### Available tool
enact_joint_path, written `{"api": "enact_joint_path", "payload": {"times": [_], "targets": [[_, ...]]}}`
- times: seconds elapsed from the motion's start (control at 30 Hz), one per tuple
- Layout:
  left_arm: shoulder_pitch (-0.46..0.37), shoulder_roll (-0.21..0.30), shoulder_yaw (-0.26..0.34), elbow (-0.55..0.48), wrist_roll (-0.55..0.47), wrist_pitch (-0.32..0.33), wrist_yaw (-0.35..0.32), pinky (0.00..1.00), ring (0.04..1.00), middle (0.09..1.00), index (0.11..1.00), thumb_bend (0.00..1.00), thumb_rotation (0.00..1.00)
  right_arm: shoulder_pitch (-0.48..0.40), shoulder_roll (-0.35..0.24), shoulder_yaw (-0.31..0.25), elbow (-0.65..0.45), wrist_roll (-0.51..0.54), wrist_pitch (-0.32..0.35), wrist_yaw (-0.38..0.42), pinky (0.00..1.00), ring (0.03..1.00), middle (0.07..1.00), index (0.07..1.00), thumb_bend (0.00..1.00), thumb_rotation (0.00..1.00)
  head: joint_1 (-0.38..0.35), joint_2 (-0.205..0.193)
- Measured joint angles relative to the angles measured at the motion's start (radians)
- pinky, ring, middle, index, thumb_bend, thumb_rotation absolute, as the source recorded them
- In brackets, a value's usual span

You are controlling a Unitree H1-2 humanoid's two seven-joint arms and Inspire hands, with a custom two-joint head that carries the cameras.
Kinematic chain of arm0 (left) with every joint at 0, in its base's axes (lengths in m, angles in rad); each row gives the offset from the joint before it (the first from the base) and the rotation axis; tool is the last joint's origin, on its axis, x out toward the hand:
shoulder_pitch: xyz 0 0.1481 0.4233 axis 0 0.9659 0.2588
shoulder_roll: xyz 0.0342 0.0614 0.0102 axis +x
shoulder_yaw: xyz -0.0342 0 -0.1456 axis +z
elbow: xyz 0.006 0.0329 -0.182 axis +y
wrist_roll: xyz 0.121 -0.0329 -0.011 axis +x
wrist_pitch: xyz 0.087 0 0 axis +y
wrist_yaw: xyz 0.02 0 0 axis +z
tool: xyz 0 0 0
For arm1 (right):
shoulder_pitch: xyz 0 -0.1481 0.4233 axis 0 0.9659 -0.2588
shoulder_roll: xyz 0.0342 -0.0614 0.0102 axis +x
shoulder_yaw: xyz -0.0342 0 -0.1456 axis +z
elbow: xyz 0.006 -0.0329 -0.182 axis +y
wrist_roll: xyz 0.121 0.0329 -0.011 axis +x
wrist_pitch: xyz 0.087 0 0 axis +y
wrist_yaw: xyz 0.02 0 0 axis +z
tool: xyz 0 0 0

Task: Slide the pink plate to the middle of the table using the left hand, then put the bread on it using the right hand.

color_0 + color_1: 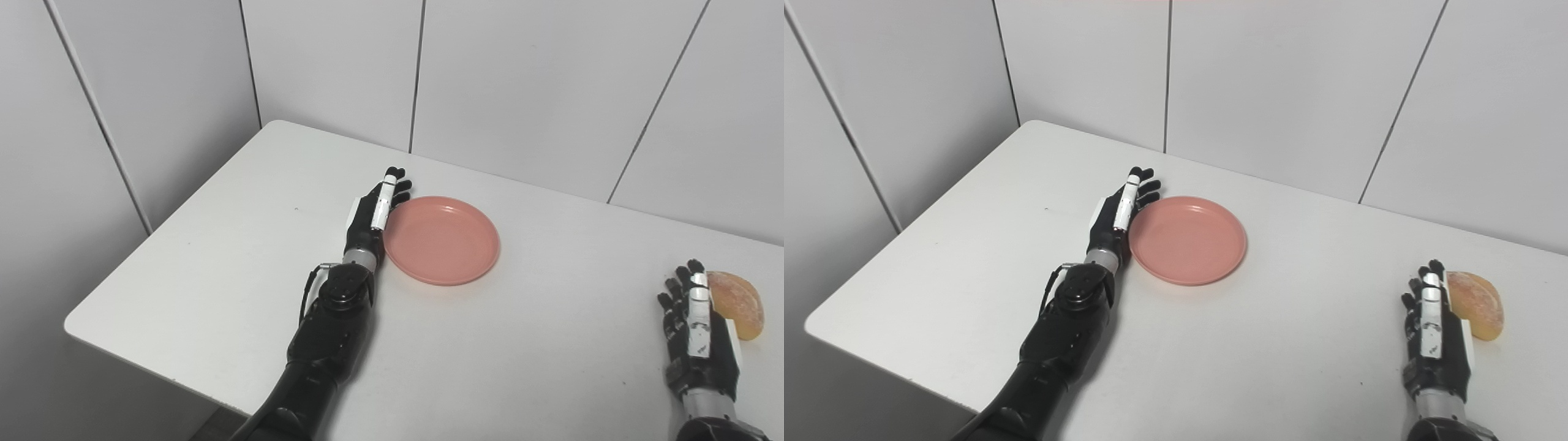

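A round pink plate [442, 240] lies flat on the white table [214, 245], near its middle. My left hand [375, 211] lies open, fingers straight, with its inner edge against the plate's left rim. It also shows in the right eye view [1119, 214]. A half-round piece of bread [738, 303] lies at the table's right side. My right hand [698, 324] is open and stands just left of the bread, touching or nearly touching it. The plate holds nothing.
White panelled walls [490, 79] close the table's far and left sides. The table's near left edge [153, 367] drops off beside my left forearm. Bare tabletop lies between the plate and the bread.
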Motion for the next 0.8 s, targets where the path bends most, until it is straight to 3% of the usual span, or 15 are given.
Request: {"api": "enact_joint_path", "payload": {"times": [0.23,0.43,0.67,0.8], "targets": [[0.026,-0.010,-0.039,-0.045,0.009,0.015,-0.009,0.84,0.853,0.841,0.830,0.48,1.00,0.000,0.027,0.005,-0.013,-0.021,0.001,-0.037,1.00,1.000,1.000,0.991,0.75,0.88,-0.080,0.023],[0.038,-0.021,-0.072,-0.044,0.011,-0.005,-0.044,0.87,0.854,0.852,0.847,0.46,1.00,0.001,0.055,0.017,-0.025,-0.034,0.017,-0.048,1.00,1.000,1.000,0.991,0.77,0.88,-0.175,0.043],[0.066,-0.032,-0.096,-0.083,0.038,0.005,-0.057,0.84,0.838,0.829,0.823,0.45,1.00,0.001,0.074,0.033,-0.034,-0.056,0.020,-0.066,1.00,0.999,0.998,0.996,0.68,0.91,-0.271,0.052],[0.079,-0.039,-0.096,-0.084,0.016,-0.011,-0.096,0.88,0.862,0.847,0.835,0.45,1.00,0.001,0.091,0.044,-0.034,-0.079,0.020,-0.083,1.00,1.000,1.000,0.999,0.67,0.94,-0.313,0.054]]}}
